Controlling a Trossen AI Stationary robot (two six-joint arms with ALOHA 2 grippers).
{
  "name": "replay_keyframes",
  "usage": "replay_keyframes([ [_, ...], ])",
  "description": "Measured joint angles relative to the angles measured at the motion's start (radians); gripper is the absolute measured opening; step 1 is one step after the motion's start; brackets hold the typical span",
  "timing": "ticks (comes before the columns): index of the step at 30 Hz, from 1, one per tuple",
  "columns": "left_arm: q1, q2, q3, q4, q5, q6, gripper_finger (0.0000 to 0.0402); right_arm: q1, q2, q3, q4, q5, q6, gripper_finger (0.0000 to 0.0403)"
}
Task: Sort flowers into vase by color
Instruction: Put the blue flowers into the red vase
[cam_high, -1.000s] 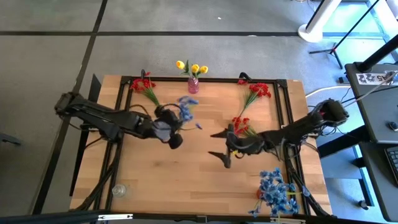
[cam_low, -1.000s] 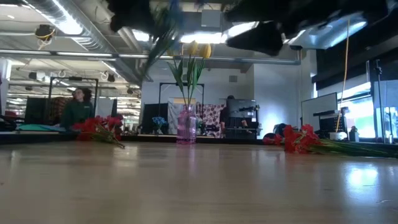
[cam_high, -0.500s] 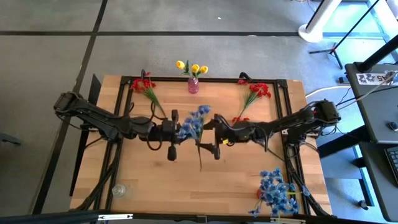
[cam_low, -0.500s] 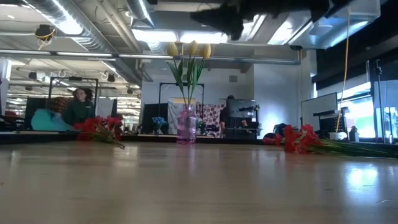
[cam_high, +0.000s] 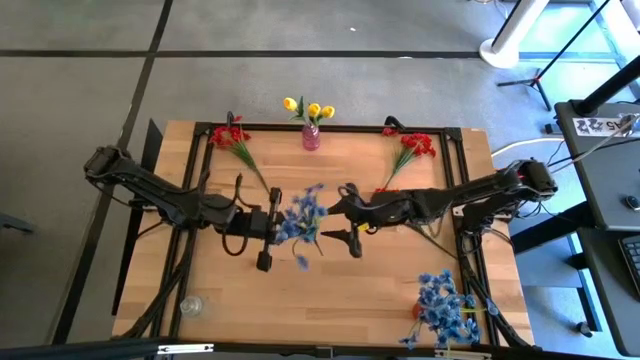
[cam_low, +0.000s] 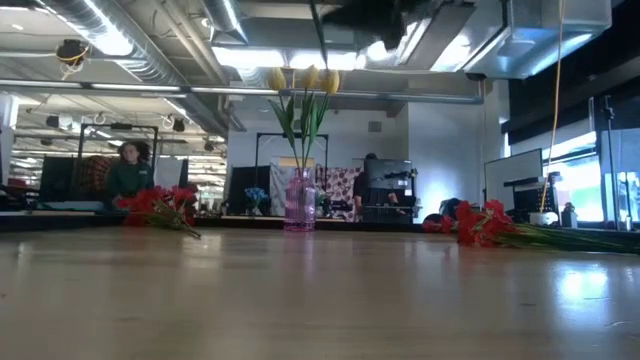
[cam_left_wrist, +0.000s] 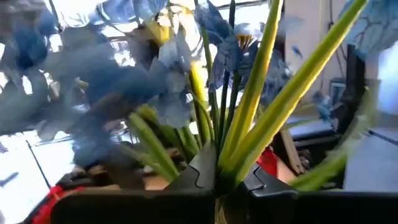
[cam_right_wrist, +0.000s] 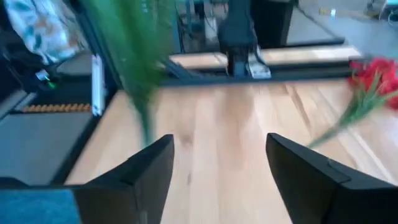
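Observation:
A bunch of blue flowers (cam_high: 302, 214) hangs above the middle of the table, with my left gripper (cam_high: 274, 224) shut on its green stems (cam_left_wrist: 239, 143). Its blooms fan out toward my right gripper (cam_high: 338, 214). That gripper is open just to the right of the blooms, and nothing is between its fingers (cam_right_wrist: 221, 163). A blurred green stem (cam_right_wrist: 132, 62) hangs in front of it. Yellow flowers stand in a pink vase (cam_high: 311, 137) at the far edge. Red flowers (cam_high: 232, 137) and more red flowers (cam_high: 414, 148) lie on the table at the far left and far right. My left gripper pinches several green stems of the blue bunch together (cam_left_wrist: 217, 179) between its two fingers, below the blooms. It comes level from the table's left. The bunch is lifted clear of the table, and its blooms spread out beyond the fingertips.
A pile of blue flowers (cam_high: 446, 306) lies at the near right corner. A clear glass (cam_high: 190, 305) stands at the near left corner. A few red blooms (cam_high: 386, 192) lie under my right arm. A person (cam_low: 126, 172) shows in the room beyond the table.
My left gripper has turned to point level toward the right, swinging the blue bunch's blooms from the far side down toward the table's middle. My right gripper has risen and gone toward the table's left until it faces the bunch.

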Motion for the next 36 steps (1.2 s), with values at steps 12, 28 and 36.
replay_keyframes([
  [12, 0.044, 0.064, 0.001, 0.065, 0.001, 0.021, 0.0004, 0.0, 0.083, 0.003, 0.246, -0.065, 0.017, 0.0244],
  [28, 0.032, -0.091, 0.001, -0.217, -0.047, 0.012, 0.0081, -0.002, 0.053, 0.009, 0.229, -0.061, 0.023, 0.0025],
  [36, -0.053, -0.28, -0.02, -0.421, 0.19, -0.067, 0.0142, -0.016, 0.009, 0.007, 0.152, -0.067, -0.055, 0.0024],
])
